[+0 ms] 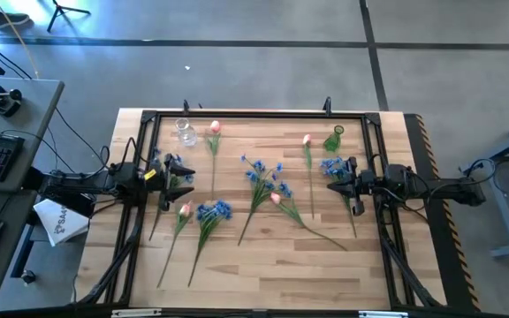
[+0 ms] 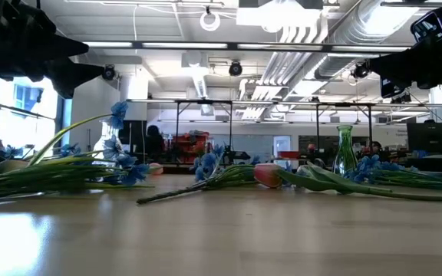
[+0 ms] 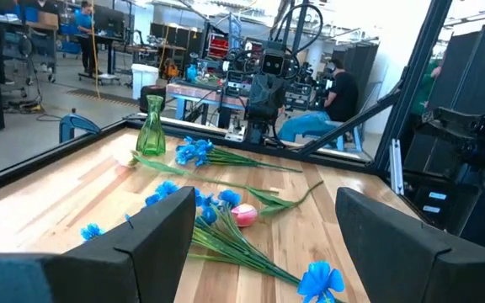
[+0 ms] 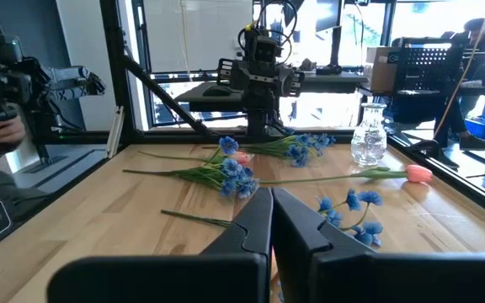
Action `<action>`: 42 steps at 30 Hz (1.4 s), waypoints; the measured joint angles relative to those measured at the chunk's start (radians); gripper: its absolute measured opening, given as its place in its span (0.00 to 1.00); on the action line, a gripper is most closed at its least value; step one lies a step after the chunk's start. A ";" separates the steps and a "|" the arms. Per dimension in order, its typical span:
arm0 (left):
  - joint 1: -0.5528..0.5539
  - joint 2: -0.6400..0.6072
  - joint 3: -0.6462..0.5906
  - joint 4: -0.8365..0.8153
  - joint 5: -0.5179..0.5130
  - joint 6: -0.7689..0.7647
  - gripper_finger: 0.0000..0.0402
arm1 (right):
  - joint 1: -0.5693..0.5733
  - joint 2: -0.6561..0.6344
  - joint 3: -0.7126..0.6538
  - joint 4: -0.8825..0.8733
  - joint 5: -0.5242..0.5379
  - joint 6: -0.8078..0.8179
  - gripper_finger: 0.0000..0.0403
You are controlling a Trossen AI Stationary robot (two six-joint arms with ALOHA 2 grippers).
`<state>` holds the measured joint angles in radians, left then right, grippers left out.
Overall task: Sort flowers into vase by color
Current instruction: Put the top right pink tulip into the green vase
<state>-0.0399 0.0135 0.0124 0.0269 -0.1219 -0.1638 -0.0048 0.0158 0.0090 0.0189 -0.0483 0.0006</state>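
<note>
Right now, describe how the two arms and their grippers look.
Both arms are dark, nearly black, jointed machines. The left gripper has two broad, flat, wedge-shaped dark fingers. The right gripper has the same dark fingers, tapering to narrow tips. From above, black cables trail off each arm, and the left arm carries a small yellow mark.

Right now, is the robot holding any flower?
No. The left gripper is open and empty, the right gripper is shut on nothing. The flowers lie on the table.
</note>
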 joint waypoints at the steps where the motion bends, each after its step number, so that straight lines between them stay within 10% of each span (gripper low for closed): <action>1: 0.000 0.000 0.000 0.000 0.000 0.000 0.69 | 0.000 0.000 0.000 0.000 0.000 0.000 0.00; 25: 0.000 0.000 0.000 0.010 -0.054 0.071 0.69 | 0.000 0.000 0.000 0.007 0.012 0.113 0.00; 42: 0.000 0.000 0.000 0.016 -0.083 0.062 0.69 | 0.135 0.230 0.002 0.279 0.329 0.179 0.00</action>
<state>-0.0395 0.0136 0.0124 0.0429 -0.2050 -0.1017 0.1306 0.2461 0.0110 0.2980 0.2808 0.1792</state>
